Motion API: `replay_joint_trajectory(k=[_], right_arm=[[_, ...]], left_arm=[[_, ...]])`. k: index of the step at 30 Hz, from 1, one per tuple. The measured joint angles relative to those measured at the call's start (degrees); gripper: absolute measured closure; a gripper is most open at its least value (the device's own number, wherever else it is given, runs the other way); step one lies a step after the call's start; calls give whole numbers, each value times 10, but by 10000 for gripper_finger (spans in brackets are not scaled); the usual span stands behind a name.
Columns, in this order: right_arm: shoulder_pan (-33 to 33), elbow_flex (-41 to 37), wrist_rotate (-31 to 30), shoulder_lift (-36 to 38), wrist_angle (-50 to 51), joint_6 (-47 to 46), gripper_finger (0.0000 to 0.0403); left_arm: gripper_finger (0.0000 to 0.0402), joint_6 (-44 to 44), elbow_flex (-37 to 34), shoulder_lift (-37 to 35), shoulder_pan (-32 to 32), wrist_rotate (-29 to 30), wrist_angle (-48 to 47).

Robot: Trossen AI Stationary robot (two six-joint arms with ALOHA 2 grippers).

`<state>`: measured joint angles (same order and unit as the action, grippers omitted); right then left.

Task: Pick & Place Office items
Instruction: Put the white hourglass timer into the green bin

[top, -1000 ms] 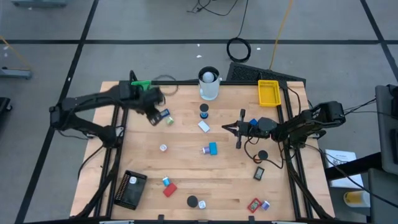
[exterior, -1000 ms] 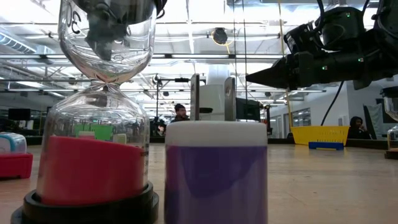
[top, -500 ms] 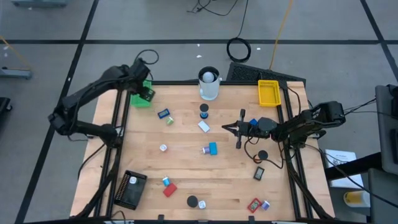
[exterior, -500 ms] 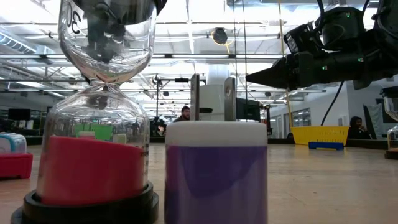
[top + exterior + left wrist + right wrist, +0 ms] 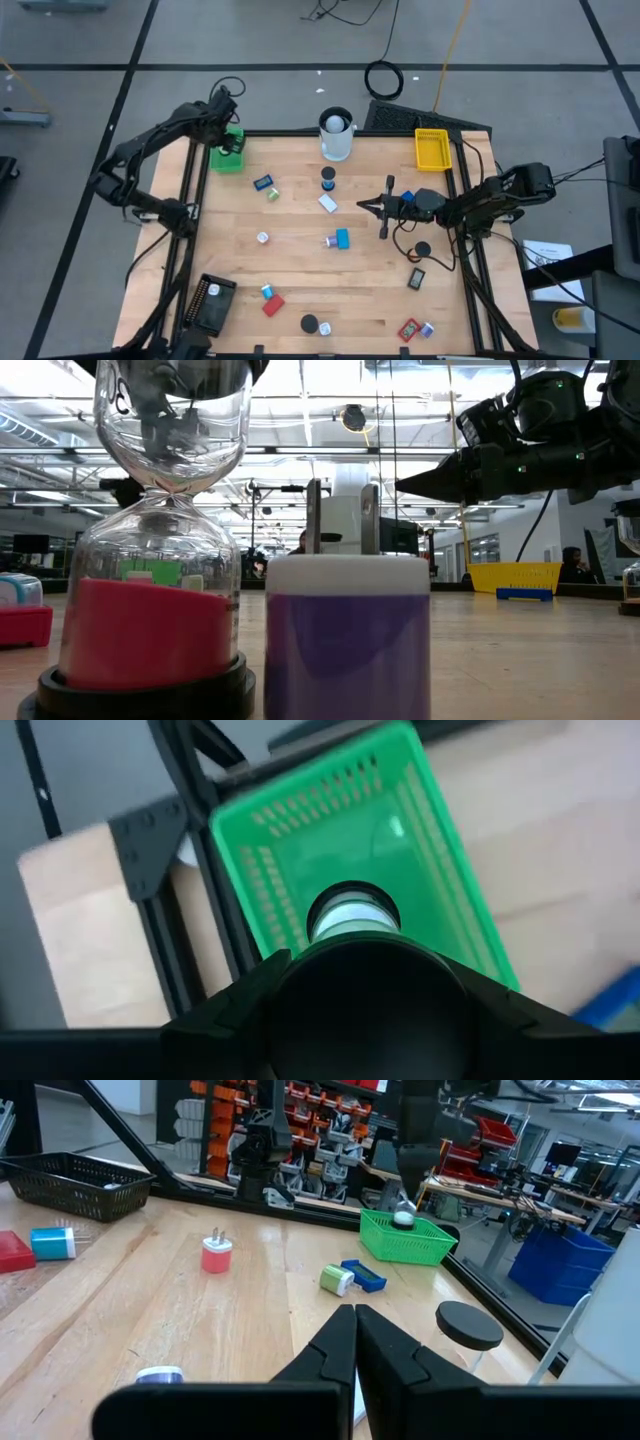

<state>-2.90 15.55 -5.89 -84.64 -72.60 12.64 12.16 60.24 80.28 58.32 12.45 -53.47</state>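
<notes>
The left gripper (image 5: 226, 137), clamped on an hourglass, hangs directly above the green tray (image 5: 420, 870).

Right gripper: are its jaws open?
No, the right gripper has its jaws pressed together, hovering over the table and holding nothing.

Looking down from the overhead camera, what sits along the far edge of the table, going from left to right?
Green tray with the left gripper above it → tall white cup → yellow tray.
</notes>
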Motion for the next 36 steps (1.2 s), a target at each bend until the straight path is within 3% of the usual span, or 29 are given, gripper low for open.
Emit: replay_joint_trajectory(k=[13, 22, 36], right_arm=[[0, 0, 1, 0, 2, -1, 403], [0, 0, 2, 0, 2, -1, 403], [0, 0, 2, 0, 2, -1, 403]], left_arm=[[195, 56, 0, 73, 19, 11, 60], [195, 49, 1, 79, 31, -42, 77], [195, 59, 1, 87, 37, -48, 108]])
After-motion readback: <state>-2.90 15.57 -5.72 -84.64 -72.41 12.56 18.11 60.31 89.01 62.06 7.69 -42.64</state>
